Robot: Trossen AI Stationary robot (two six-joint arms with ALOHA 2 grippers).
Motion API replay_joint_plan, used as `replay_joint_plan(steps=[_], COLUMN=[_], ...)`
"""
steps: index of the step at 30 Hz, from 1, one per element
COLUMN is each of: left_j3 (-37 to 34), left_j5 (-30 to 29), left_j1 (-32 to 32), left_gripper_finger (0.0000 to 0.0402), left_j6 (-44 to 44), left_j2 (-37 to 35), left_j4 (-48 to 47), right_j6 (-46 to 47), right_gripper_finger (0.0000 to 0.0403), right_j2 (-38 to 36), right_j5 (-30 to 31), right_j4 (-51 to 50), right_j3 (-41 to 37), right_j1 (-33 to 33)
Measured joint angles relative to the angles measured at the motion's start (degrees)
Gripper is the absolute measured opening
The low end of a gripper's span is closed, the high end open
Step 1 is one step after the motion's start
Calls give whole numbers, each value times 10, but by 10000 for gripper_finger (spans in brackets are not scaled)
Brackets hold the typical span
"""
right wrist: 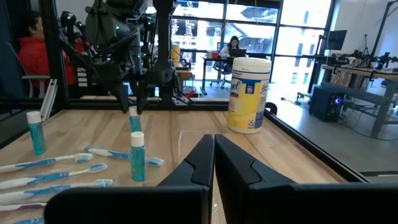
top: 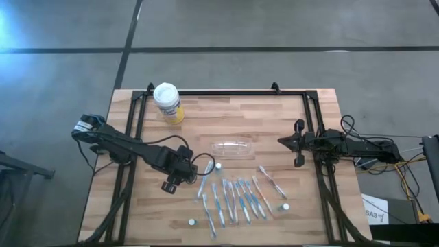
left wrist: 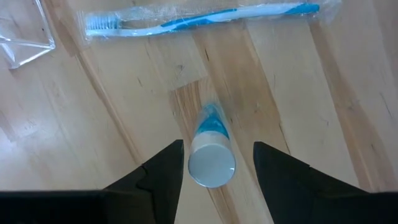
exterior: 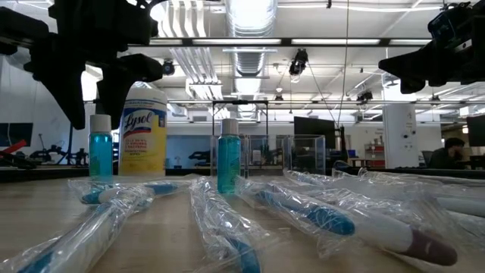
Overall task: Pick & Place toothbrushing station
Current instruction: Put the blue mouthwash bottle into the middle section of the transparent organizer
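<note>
Left gripper (left wrist: 212,177) hangs open over a small white-capped bottle (left wrist: 211,155), upright, directly below, a finger either side, not yet gripped. Bottle stands mid-desk, left of the wrapped toothbrushes (top: 236,199). Clear holder (top: 233,149) lies beyond. Right gripper (top: 296,143) shut, empty, by right edge; left is nearer.

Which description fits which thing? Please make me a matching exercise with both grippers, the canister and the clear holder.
1 left gripper
2 right gripper
3 yellow canister
4 clear holder

a shut, over the table's right side
b near the table's middle
c open, fingers either side of a small bottle
d upright, near the table's left back corner

Pairs: 1-c, 2-a, 3-d, 4-b
</note>
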Motion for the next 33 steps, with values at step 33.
replay_joint_plan(steps=[33], left_j3=[32], left_j5=[2], left_j1=[1], left_gripper_finger=[96], left_j6=[-5], left_j2=[-11], left_j4=[-12], right_j6=[0], right_gripper_finger=[8], right_j2=[0], right_j5=[0], right_j4=[0], right_j3=[0], right_j1=[0])
